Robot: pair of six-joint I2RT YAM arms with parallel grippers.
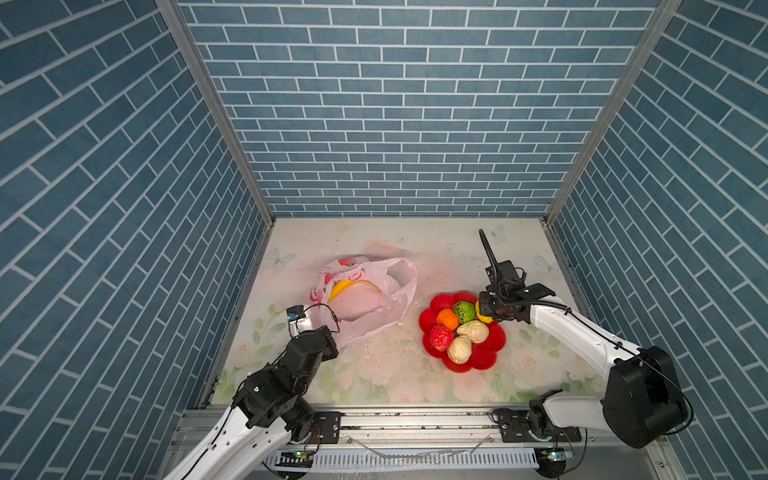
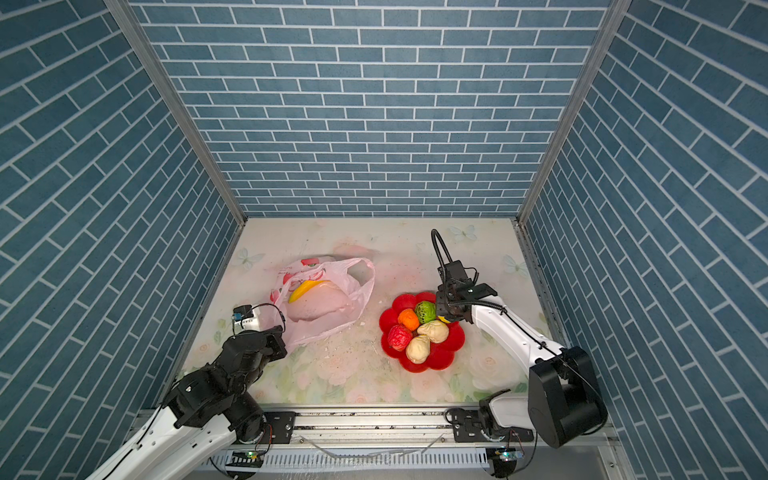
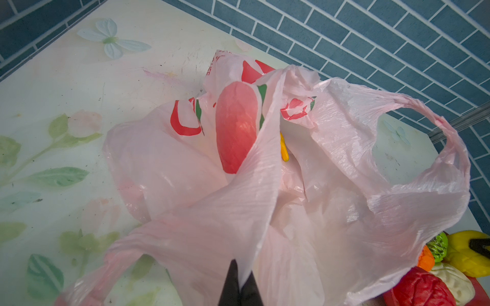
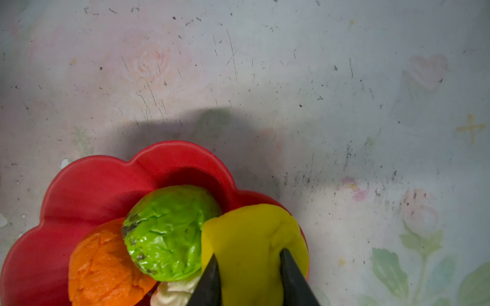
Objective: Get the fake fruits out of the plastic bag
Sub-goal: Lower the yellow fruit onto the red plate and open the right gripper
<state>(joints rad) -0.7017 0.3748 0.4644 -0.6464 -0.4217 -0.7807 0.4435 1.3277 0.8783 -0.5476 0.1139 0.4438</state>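
The left arm reaches in from the bench's near edge, its wrist low at the near corner of the plastic bag (image 1: 400,291). The left end effector (image 3: 240,288) has its black fingertips pressed together on a fold of the bag's film, which rises taut from them in the left wrist view. The right arm stretches from the near right, its white forearm slanting in toward the far rim of the red dish (image 1: 486,362). There the right end effector (image 4: 248,265) is clamped on the yellow fruit (image 4: 252,233), one finger on either side. That fruit sits over the dish's edge, touching the green fruit (image 1: 464,311); whether it rests on the dish I cannot tell. Also in the flower-shaped dish lie the orange fruit (image 1: 447,318), the wrinkled red fruit (image 1: 440,337) and two cream lumpy fruits (image 1: 473,331), packed close together. The bag lies crumpled on the floral bench (image 1: 374,374), left of the dish and apart from it, its mouth open upward and toward the near edge, one loop handle at its right. It is thin, pale pink and translucent, with red and green print. The banana (image 1: 349,287) is in the bag, showing bright yellow at its opening in both top views. A pale bulge in front of it cannot be identified.
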